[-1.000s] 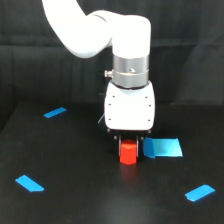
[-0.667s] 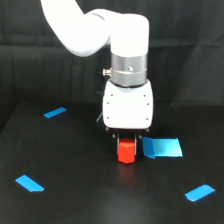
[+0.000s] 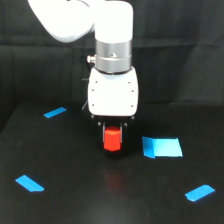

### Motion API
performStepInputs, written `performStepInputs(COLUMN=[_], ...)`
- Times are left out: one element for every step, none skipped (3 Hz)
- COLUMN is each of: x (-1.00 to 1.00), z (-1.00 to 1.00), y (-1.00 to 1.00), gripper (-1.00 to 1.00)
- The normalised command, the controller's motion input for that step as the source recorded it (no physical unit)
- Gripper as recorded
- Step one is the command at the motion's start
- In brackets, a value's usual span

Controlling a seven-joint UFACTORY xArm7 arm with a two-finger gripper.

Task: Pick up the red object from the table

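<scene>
Since a second ago, the gripper [image 3: 112, 141] and the red object [image 3: 112, 139] have shifted slightly toward the frame's left, away from the large blue patch [image 3: 161, 147]. At frame centre, the object sits between the dark fingers, apparently clamped; whether it clears the table [image 3: 75, 200] is unclear.

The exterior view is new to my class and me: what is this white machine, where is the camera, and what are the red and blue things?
The white machine is a robot arm, filmed by a camera standing off the arm. Its gripper points down, its dark jaws on either side of a small red-orange stubby block; whether they already clamp it, or whether it has left the surface, cannot be told. The matte black table also bears four flat bright blue tape patches: one beside the block and three farther off.
</scene>
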Motion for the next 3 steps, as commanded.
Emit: performStepInputs(x=[-0.26,-0.13,0.01], z=[1.0,1.0,1.0], y=[-0.09,0.0,-0.07], gripper=[-0.98,-1.0,-0.92])
